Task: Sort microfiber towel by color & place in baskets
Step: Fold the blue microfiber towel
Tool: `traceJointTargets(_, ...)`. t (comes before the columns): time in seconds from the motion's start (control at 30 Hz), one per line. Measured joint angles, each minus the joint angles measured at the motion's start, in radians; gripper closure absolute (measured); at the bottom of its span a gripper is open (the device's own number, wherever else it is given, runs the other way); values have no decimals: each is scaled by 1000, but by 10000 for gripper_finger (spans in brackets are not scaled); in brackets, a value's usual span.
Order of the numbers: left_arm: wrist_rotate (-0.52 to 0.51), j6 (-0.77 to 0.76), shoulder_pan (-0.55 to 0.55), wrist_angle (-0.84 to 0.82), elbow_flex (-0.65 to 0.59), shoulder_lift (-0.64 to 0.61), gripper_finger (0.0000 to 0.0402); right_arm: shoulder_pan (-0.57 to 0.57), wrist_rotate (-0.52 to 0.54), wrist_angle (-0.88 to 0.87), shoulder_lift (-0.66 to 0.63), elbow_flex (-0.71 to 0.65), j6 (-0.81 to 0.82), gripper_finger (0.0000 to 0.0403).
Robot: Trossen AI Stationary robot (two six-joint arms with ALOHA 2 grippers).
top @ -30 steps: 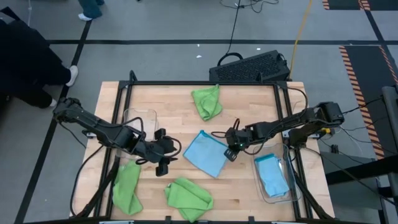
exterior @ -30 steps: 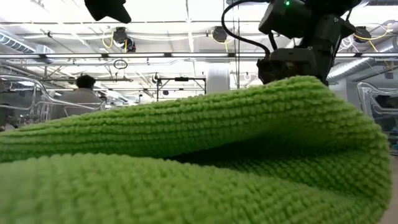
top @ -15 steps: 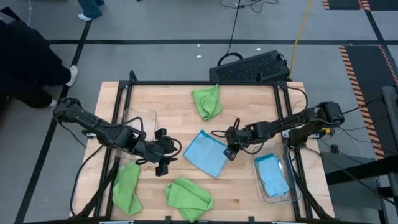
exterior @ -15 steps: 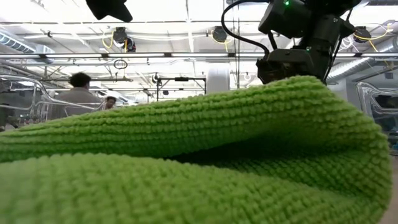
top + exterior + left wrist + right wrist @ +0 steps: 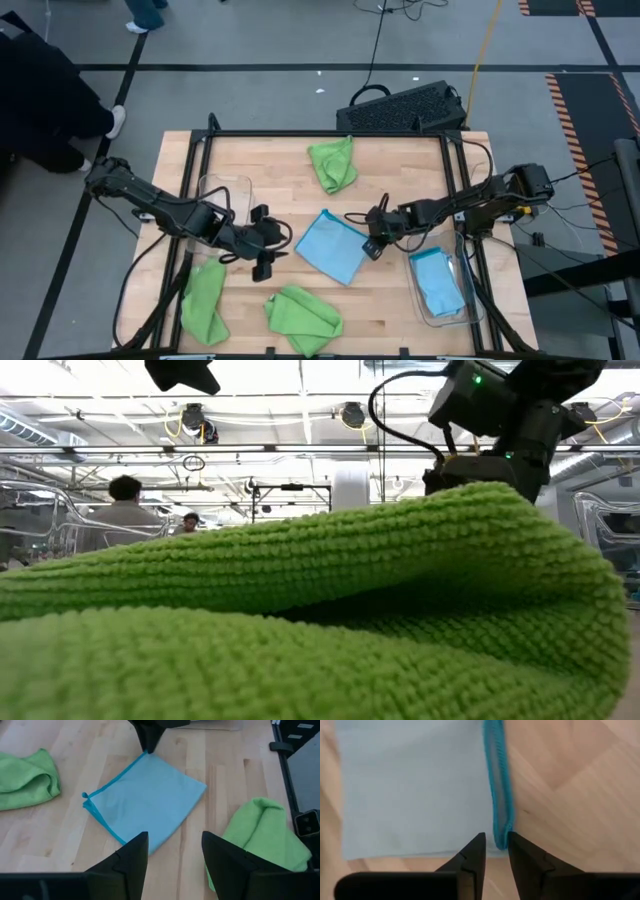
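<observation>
Since the earlier frame the right gripper (image 5: 372, 240) has shifted slightly right along the blue towel's (image 5: 333, 246) corner. Its fingers (image 5: 470, 857) stand narrowly parted, straddling the hemmed corner without clamping it. The towel lies flat at table centre, left of the right basket (image 5: 455, 310). The left gripper (image 5: 262, 241) waits open at the towel's left. Risk: closing this close to the edge may catch only the hem, so the cloth slips out on lifting.

three green towels (image 5: 332, 164), two blue towels (image 5: 332, 247), two clear baskets (image 5: 462, 312) and two arms (image 5: 160, 207) on one table (image 5: 400, 160).
</observation>
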Motion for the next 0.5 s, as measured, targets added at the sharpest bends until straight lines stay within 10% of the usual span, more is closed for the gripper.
traceJointTargets(0.5,-16,3,0,0,0,0,213,20,-92,41,-25,0,49,399)
